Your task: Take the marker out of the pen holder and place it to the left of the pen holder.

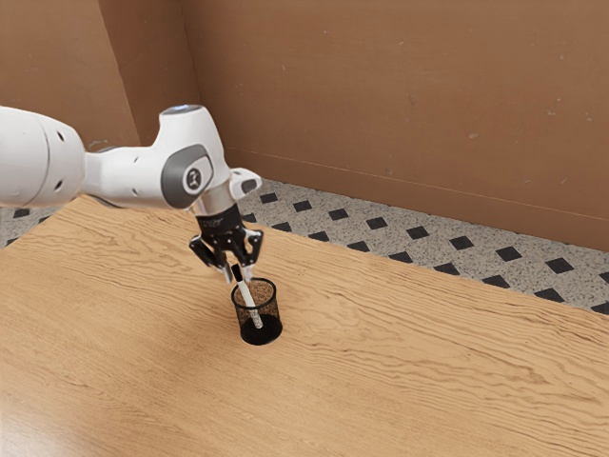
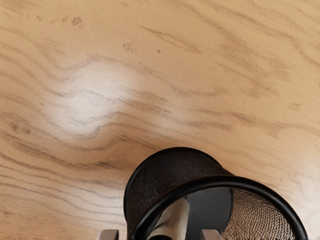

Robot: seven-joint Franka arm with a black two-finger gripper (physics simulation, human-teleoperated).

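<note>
In the exterior view, my gripper (image 1: 239, 276) points down just above the black mesh pen holder (image 1: 260, 332), its fingers apart on either side of the marker's black cap. The white marker (image 1: 249, 304) leans inside the upright holder, cap end up and above the rim. From the wrist view, the two fingertips of my gripper (image 2: 160, 235) stand wide apart, with the marker (image 2: 177, 219) between them and a gap on each side. The pen holder (image 2: 175, 165) lies just under my hand; the marker's lower end is partly hidden by its wall.
The wooden table (image 1: 409, 371) extends around the holder on all sides. Beyond its far edge are a tiled floor (image 1: 347, 214) and a brown wall (image 1: 409, 105).
</note>
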